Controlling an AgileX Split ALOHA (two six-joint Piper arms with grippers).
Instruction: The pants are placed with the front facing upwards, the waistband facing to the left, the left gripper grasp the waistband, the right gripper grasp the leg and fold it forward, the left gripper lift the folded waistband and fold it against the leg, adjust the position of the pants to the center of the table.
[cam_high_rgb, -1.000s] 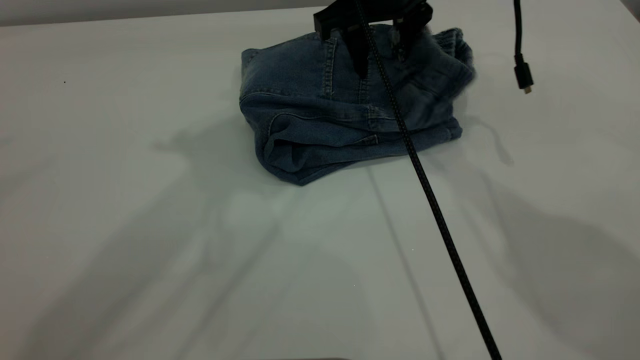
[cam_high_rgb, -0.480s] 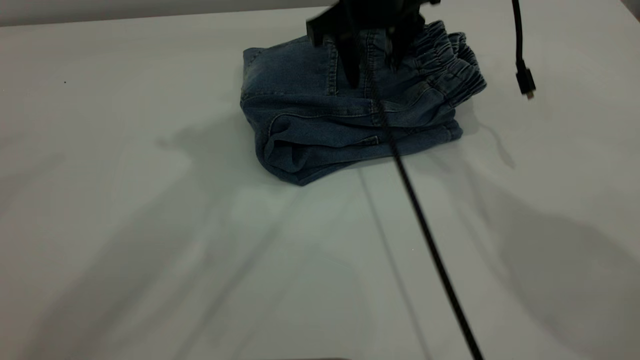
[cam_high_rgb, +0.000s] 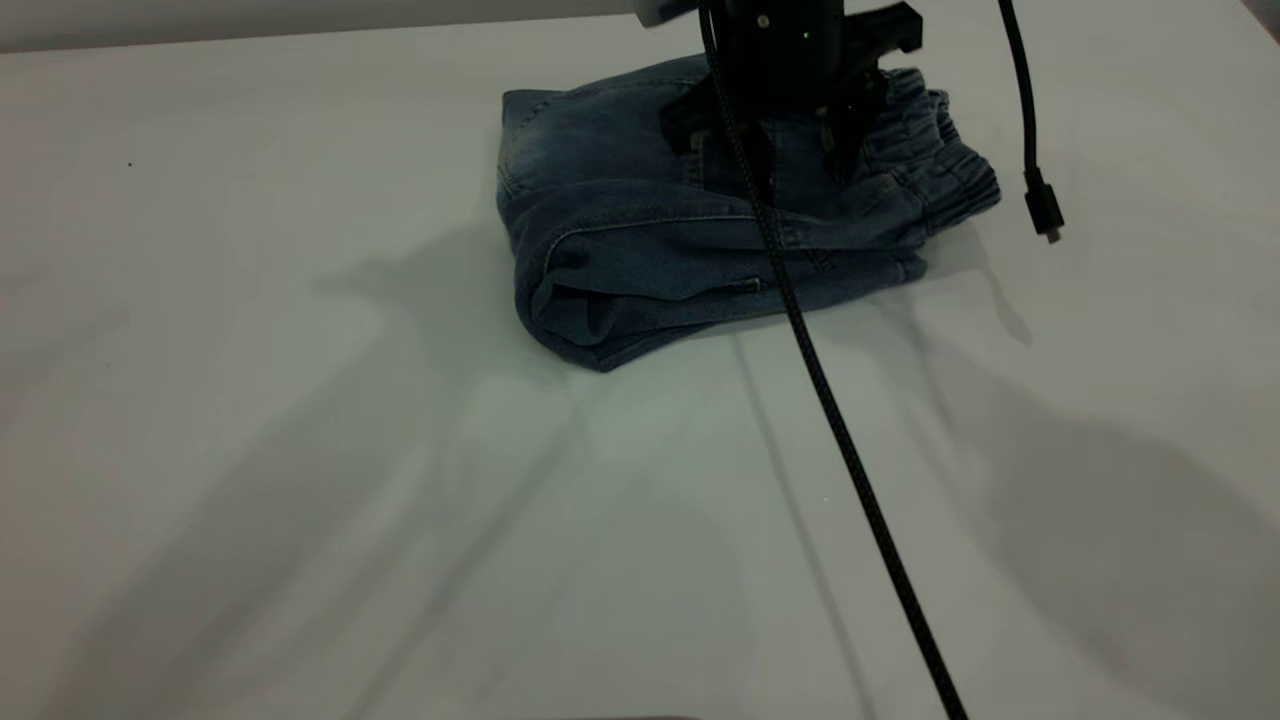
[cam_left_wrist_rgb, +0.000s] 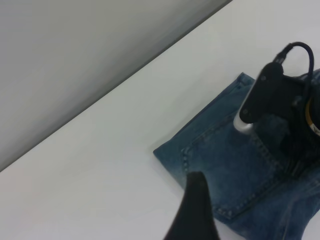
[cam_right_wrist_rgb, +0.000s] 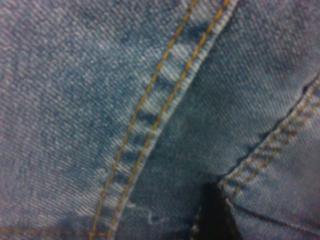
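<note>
The right hand (cam_high_rgb: 775, 165) has dropped onto the pants (cam_high_rgb: 640, 250), flattening them.

We see our right end effector (cam_high_rgb: 790, 165) as a matte black block with angular housings and two short dark fingers; a tiny green indicator light (cam_high_rgb: 806, 36) glows on its body. A pale grey part (cam_high_rgb: 665, 10) juts beside its top. A black braided cable (cam_high_rgb: 850, 460) runs from it in a long straight diagonal. A second thin black cable (cam_high_rgb: 1022, 90) ends in a small plug (cam_high_rgb: 1045, 205) with a metal tip. In the left wrist view, this arm shows a black elongated link (cam_left_wrist_rgb: 265, 92) with a silver cylindrical end (cam_left_wrist_rgb: 243, 124), a looped black cable (cam_left_wrist_rgb: 297, 50), and a yellow-rimmed dark part (cam_left_wrist_rgb: 314, 115). Our left end effector shows only one tapered black finger (cam_left_wrist_rgb: 196, 210).
</note>
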